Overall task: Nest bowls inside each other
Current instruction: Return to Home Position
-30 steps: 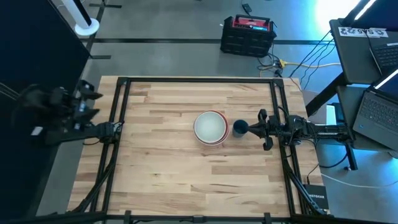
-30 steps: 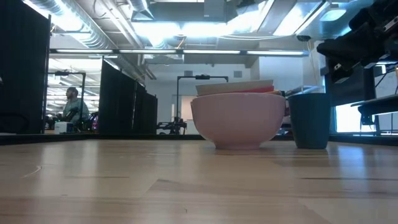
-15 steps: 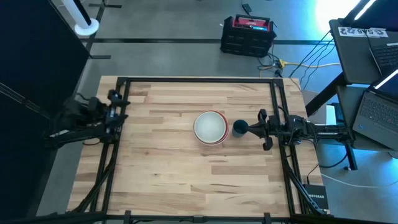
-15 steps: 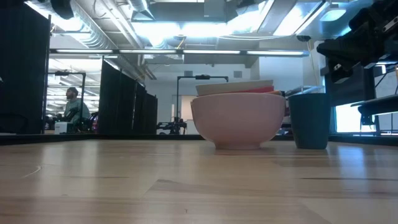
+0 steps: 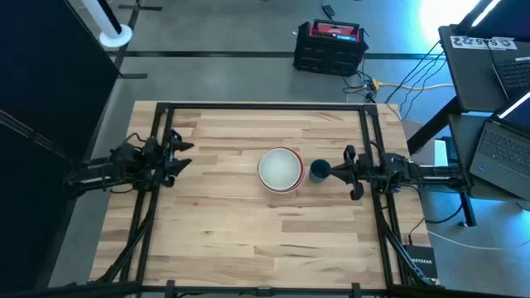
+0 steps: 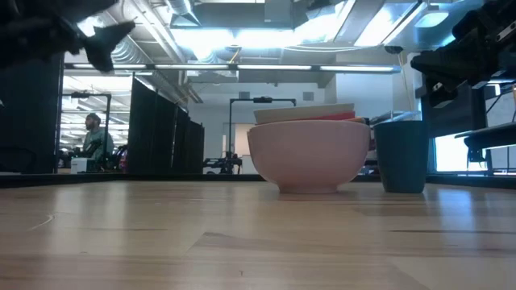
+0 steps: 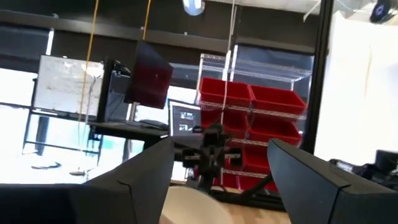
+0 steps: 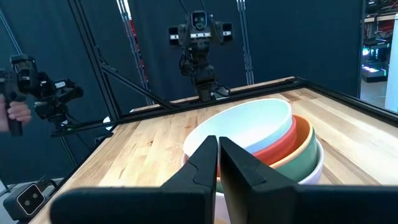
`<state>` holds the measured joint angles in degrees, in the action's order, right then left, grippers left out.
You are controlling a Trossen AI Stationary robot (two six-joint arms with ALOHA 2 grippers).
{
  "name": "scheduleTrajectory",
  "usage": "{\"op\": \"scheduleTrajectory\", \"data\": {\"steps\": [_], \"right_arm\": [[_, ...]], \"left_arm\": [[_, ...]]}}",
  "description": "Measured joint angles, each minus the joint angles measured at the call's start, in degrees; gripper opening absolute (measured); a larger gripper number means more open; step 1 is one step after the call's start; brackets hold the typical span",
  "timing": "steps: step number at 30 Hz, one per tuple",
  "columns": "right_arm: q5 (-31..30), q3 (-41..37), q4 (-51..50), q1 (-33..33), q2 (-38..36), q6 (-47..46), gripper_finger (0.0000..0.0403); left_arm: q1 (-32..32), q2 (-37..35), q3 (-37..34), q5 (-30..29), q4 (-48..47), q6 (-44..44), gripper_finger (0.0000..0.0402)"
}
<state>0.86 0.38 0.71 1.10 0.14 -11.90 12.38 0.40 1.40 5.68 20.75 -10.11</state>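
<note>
The bowls (image 5: 280,170) stand nested in one stack at the table's middle, resting on the wood by the base of the outer pink bowl (image 6: 309,157). In the right wrist view a pale inner bowl (image 8: 249,124) sits in red (image 8: 287,140), orange (image 8: 306,147) and green (image 8: 313,163) ones. A small dark blue cup (image 5: 319,171) stands just right of the stack. My right gripper (image 5: 333,171) is shut, level, above and to the right of the cup. My left gripper (image 5: 184,154) hangs open above the table's left edge, far from the bowls, fingers wide apart (image 7: 217,180). My right gripper's shut fingertips (image 8: 217,155) stand in the air above the blue cup's rim, to its right, coming level from the table's right. They do not touch the cup; the fingers hide it in the wrist view.
Black frame rails (image 5: 157,190) run along the table's left, right and far edges. Bare wood lies between the left gripper and the stack (image 5: 219,182). Off the table are a red-black case (image 5: 330,45) and laptops (image 5: 497,141). A person (image 6: 95,138) stands far off; a hand (image 8: 17,112) shows beyond the table.
My left arm has swung down and toward the table's right, from beyond the left edge to over the left rail, its gripper still open. The bowls, the cup and my right gripper have stayed put.
</note>
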Motion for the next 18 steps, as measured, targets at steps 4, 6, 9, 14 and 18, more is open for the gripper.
{"op": "scheduleTrajectory", "data": {"steps": [4,6,9,14,18], "right_arm": [[0.0,0.0,0.0,0.0,0.0,0.0,0.0000],[0.0,0.0,0.0,0.0,0.0,0.0,0.0000],[0.0,0.0,0.0,0.0,0.0,0.0,0.0000],[0.0,0.0,0.0,0.0,0.0,0.0,0.0000],[0.0,0.0,0.0,0.0,0.0,0.0,0.0000]], "left_arm": [[0.0,0.0,-0.9,-0.3,-2.5,1.7,0.0243],[0.0,0.0,-0.9,-0.3,-4.0,3.5,0.0243],[0.0,0.0,-0.9,-0.8,-6.4,7.0,0.0243],[0.1,0.0,-0.9,-3.3,-11.6,8.2,0.0243],[0.3,0.0,-0.9,-4.3,-14.9,8.7,0.0243]]}}
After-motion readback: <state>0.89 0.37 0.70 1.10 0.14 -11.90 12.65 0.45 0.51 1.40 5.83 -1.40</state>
